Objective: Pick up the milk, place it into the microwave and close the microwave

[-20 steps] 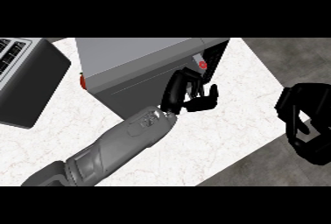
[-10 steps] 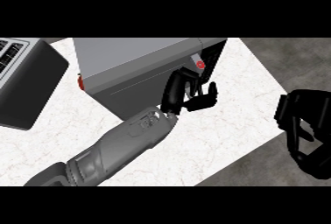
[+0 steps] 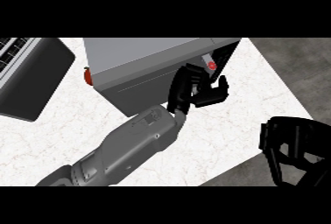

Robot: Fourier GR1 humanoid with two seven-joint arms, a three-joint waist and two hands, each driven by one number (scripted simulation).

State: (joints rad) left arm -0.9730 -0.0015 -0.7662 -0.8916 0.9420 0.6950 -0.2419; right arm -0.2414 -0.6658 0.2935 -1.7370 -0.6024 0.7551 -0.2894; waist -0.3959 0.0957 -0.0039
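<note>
— What is different from a second ago?

— The black right hand (image 3: 298, 151) has dropped lower and shows nearer the view's bottom right corner.

— And the other arm?

— The black left hand (image 3: 194, 89) sits a touch higher against the grey boxy microwave (image 3: 139, 65), and the small white carton with a red spot (image 3: 208, 64) beside its fingers has stayed at the same height.
</note>
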